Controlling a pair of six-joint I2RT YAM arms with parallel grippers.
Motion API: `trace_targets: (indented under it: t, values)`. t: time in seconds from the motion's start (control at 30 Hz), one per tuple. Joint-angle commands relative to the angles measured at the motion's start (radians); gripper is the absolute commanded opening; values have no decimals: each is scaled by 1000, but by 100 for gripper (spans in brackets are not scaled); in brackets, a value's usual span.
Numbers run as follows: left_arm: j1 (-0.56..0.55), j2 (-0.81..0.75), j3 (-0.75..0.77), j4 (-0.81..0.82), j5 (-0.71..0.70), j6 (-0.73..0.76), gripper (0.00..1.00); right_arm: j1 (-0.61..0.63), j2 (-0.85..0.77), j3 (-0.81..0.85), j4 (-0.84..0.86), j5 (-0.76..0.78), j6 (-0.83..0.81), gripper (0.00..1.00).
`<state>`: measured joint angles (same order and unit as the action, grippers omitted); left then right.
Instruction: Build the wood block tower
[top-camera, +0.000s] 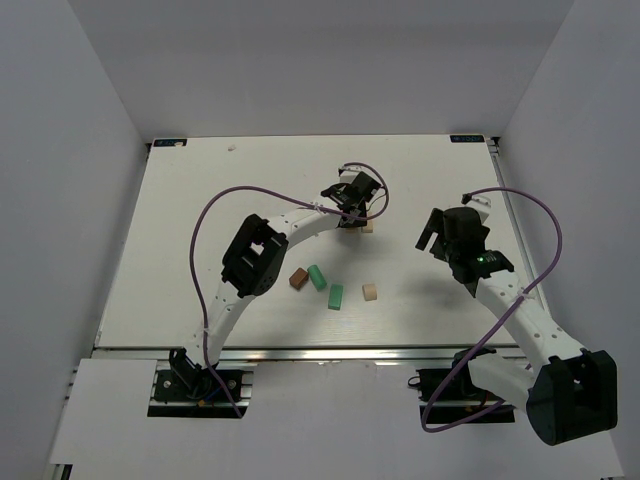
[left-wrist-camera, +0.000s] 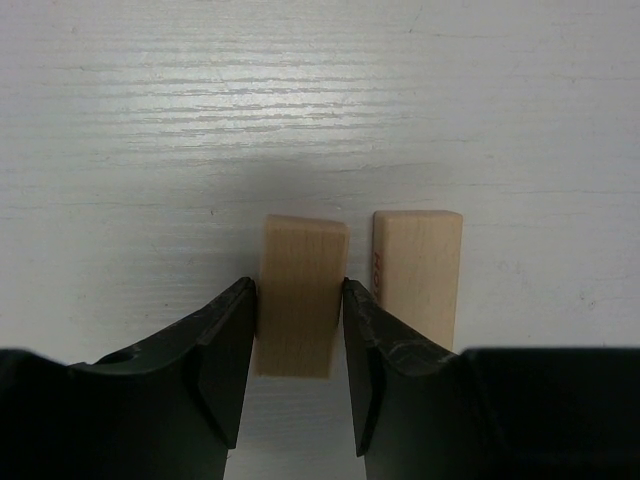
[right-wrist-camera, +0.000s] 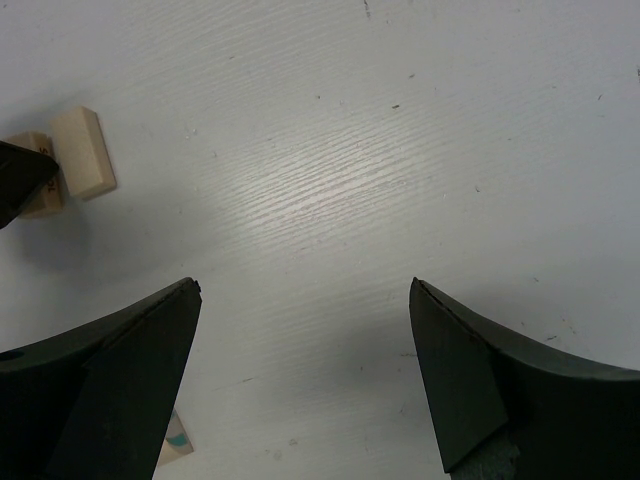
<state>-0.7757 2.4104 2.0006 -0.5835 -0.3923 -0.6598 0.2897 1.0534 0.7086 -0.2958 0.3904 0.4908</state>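
Closest to the top camera, the left arm's base and the right arm's base are being shown at the near edge of the white table. Beyond them, four loose blocks are being left lying on the middle of the table: a dark brown block, just beside it one mint green block, then another mint green block and a small tan block. Farther on, to the right, the right gripper is being kept wide apart over bare table, with nothing between its fingers. At the far centre, the wood block tower is being seen only as two pieces side by side with a narrow gap between them. One of these, the pale tan block, is being clamped between the fingers of the left gripper, while the second tan block is being left free on its right.
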Motion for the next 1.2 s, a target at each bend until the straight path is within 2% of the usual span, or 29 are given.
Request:
trace_targets:
  t: [0.0, 0.03, 0.13, 0.43, 0.7, 0.77, 0.8, 0.87, 0.93, 1.1, 1.17]
  values:
    - [-8, -65, 0, -4, -34, -37, 51, -4, -18, -3, 14, 15, 8, 89]
    - [-8, -66, -2, -6, -39, -40, 51, -4, -18, -4, 15, 13, 8, 89]
    - [-8, -73, 0, 7, -42, -31, 63, -4, -27, -8, 15, 13, 8, 89]
    - [-7, -120, 18, -1, -37, -18, 61, -3, -46, -8, 20, 8, 0, 89]
    - [-8, -273, -98, -1, -46, 0, 60, -3, -56, -8, 63, -103, -69, 89]
    - [-8, -348, -126, -1, -62, 11, 67, -3, -59, -6, 93, -160, -99, 89]
    - [-8, -379, -164, 2, -66, 23, 81, -3, -59, -5, 104, -226, -122, 89]
    - [-7, -486, -225, 7, -98, 35, 89, 0, -61, -8, 141, -301, -150, 89]
    - [-8, -572, -362, 16, -141, 38, 98, 29, -62, -12, 173, -396, -208, 89]
    - [-4, -919, -719, 13, -217, -1, 98, 183, 11, 37, 267, -623, -472, 89]
    - [-2, -1070, -811, 16, -224, -46, 98, 227, 66, 121, 259, -721, -590, 89]
